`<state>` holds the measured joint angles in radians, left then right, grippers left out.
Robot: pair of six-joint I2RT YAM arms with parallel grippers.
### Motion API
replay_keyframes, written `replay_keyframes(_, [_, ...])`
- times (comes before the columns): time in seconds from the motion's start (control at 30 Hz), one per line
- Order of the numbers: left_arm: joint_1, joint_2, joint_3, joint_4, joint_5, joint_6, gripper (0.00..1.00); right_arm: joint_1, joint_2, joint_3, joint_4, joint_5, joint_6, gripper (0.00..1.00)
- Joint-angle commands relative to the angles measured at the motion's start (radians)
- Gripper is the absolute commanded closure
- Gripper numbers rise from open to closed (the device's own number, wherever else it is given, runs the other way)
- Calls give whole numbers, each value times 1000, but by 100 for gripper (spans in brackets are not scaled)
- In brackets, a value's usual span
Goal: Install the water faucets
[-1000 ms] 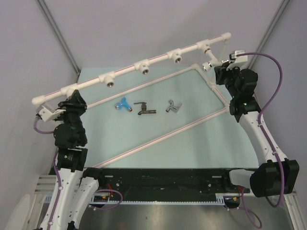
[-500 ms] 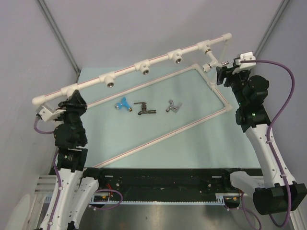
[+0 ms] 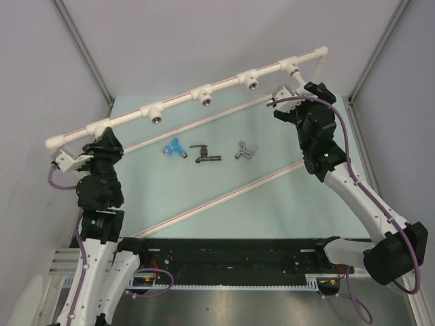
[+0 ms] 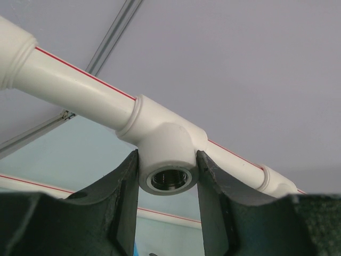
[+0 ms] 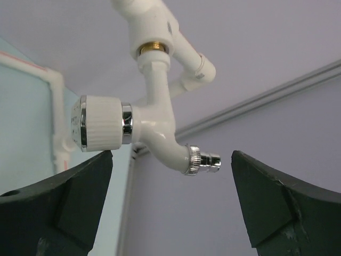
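Faucet (image 5: 154,128) just ahead of right gripper (image 5: 171,156)

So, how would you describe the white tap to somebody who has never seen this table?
Find the long white pipe raised above the table. Near its right end, the white tap hangs from a fitting. Only it is mounted; the blue tap, dark tap and silver tap lie on the table.

Three faucets (image 3: 204,154) on table (image 3: 272,210), pipe (image 3: 177,102) behind, fourth faucet (image 5: 154,128) under pipe's right end
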<state>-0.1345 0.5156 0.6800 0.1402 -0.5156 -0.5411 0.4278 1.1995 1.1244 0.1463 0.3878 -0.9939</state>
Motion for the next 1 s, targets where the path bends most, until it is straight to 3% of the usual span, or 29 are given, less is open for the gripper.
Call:
replay_keyframes(0.0, [-17,-11,-16,-50,81,26,100,5,55,34,91,152,-264,2])
replay_keyframes(0.33, [-17,-11,-16,-51,80,26,100,-20,181,41,291,117,-307,4])
replay_keyframes(0.43, [-19,-11,-14,-51,81,26,100,-44,189,64,216,50,-157,8])
replay_keyframes(0.57, [-17,-9,-14,-51,83,27,100,-60,176,86,153,-65,50,23])
replay_keyframes(0.67, [-17,-9,-14,-51,85,26,100,-73,163,101,125,-198,216,35])
replay_keyframes(0.8, [-17,-9,-14,-51,85,26,100,-119,144,110,121,-377,484,43])
replay_keyframes(0.97, [-17,-9,-16,-50,86,26,100,-219,143,110,199,-651,973,53])
